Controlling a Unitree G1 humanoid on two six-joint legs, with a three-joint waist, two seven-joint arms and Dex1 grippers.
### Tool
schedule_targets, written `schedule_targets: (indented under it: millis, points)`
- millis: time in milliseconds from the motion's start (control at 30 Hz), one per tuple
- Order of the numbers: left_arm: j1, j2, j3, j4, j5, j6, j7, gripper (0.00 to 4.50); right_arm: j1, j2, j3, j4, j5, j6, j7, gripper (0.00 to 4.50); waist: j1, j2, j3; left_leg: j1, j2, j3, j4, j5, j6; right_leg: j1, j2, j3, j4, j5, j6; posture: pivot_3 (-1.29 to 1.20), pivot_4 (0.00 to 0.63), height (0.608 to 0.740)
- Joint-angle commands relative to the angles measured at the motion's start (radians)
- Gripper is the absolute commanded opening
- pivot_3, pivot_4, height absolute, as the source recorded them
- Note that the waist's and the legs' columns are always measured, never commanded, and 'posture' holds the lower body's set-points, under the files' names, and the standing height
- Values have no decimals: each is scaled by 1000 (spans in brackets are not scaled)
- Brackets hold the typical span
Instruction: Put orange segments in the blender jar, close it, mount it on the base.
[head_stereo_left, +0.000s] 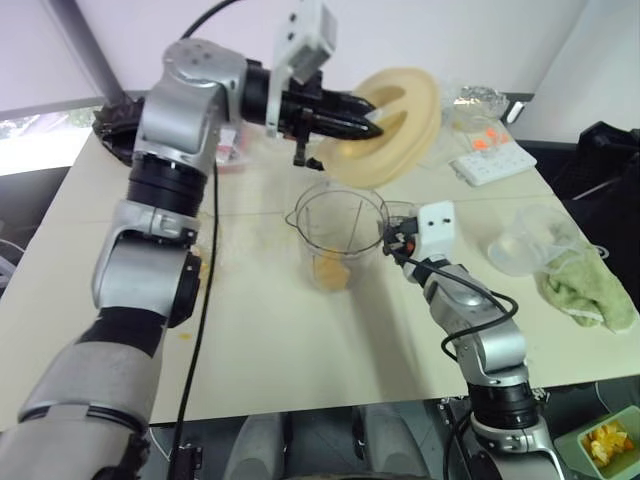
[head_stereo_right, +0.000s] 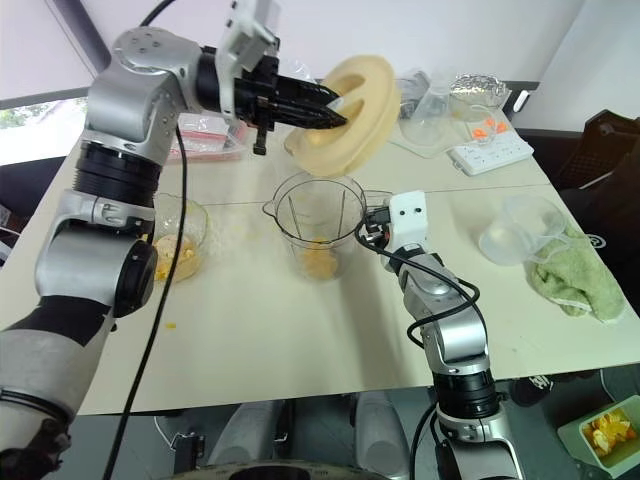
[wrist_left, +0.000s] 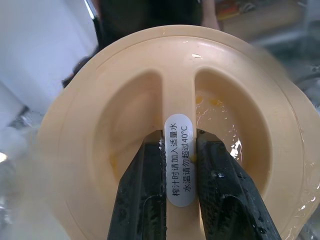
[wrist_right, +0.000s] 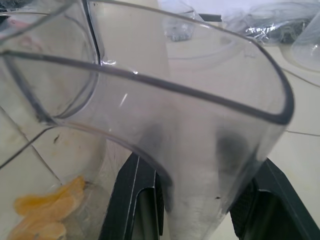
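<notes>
- left gripper (head_stereo_left: 372, 118) raised over the table (head_stereo_left: 260, 330), pointing sideways; jaws nearly closed, pinching the centre rib of one round cream lid (head_stereo_left: 400, 120); lid held on edge, tilted, above and behind the jar; left wrist view shows both black fingers (wrist_left: 142, 200) tight on either side of the rib with its white label (wrist_left: 180, 160)
- right gripper (head_stereo_left: 392, 240) at the side of the blender jar (head_stereo_left: 338, 225); jaws part closed around the jar's clear handle (wrist_right: 220, 150); one finger shows on each side of it in the right wrist view
- one blender jar, upright near the table centre, uncovered
- orange segments (head_stereo_left: 330, 270) in the jar bottom; a small pile, count unclear
- one round clear bowl (head_stereo_right: 182, 240) near the jar on the robot's left, more fruit pieces inside
- one green cloth (head_stereo_left: 585, 285) and one clear tub (head_stereo_left: 530, 240) at the right edge, touching
</notes>
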Motion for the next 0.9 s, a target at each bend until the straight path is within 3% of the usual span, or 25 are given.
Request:
schedule_targets:
  millis: [33,533,900]
  points:
    - [54,18,-69,-106,35,65,7,249,-19,24,1,28,-9,-33,4,984,-9,0,0,1,0,0,0,0,0,0,0,0,1,0,0,0,150,740]
    - [152,113,-231,-149,182,77,24,249,-50,49,-15,59,-29,-67,9,984,-8,0,0,2,3,0,0,0,0,0,5,1,2,1,-3,0,150,740]
    - [27,72,-276,-15,216,30,-31,249,-58,73,-10,87,-46,-97,13,984,-6,1,-1,3,4,0,1,0,0,0,6,1,2,1,-7,0,150,740]
